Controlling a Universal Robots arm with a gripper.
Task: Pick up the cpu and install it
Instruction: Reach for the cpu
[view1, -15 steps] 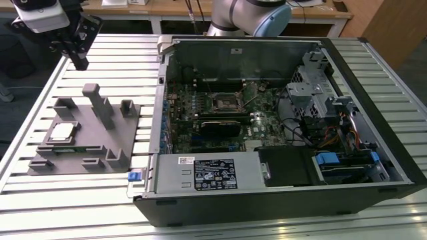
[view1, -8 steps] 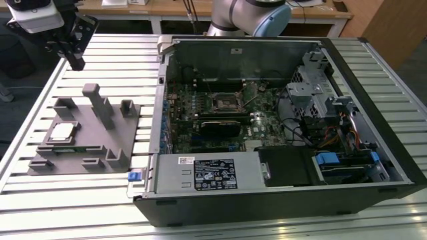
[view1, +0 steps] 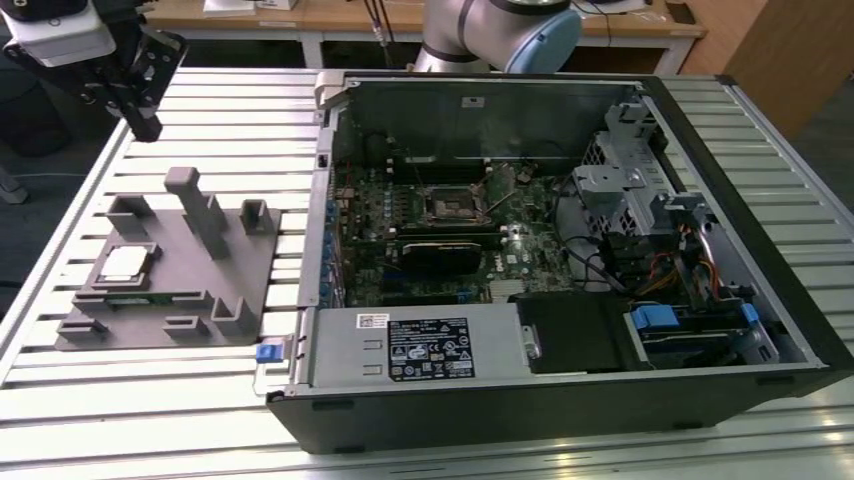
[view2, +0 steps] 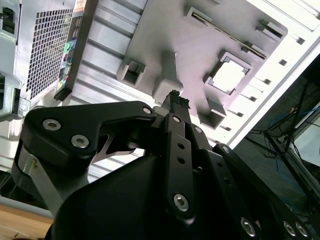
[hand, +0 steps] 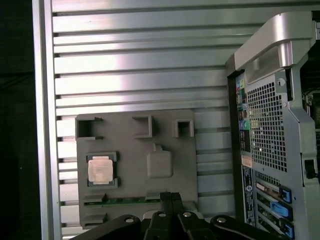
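The cpu (view1: 124, 262) lies in its square pocket of the grey fixture (view1: 187, 285), with a green memory stick (hand: 130, 200) slotted beside it. I judge this the approach step: the gripper (view1: 144, 128) hangs well above the fixture, jaws clenched and empty. A grasp calls for parting them over the chip. In the computer case (view1: 561, 400), at the exterior view's right, the socket (view1: 451, 205) looks vacant.

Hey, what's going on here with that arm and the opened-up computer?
A robot arm's gripper hangs in the air by a grey fixture, beside an open computer. Its fingers are shut and hold nothing. The cpu lies in its pocket in the fixture, not yet picked up. The socket it is meant for sits on the board inside the computer.
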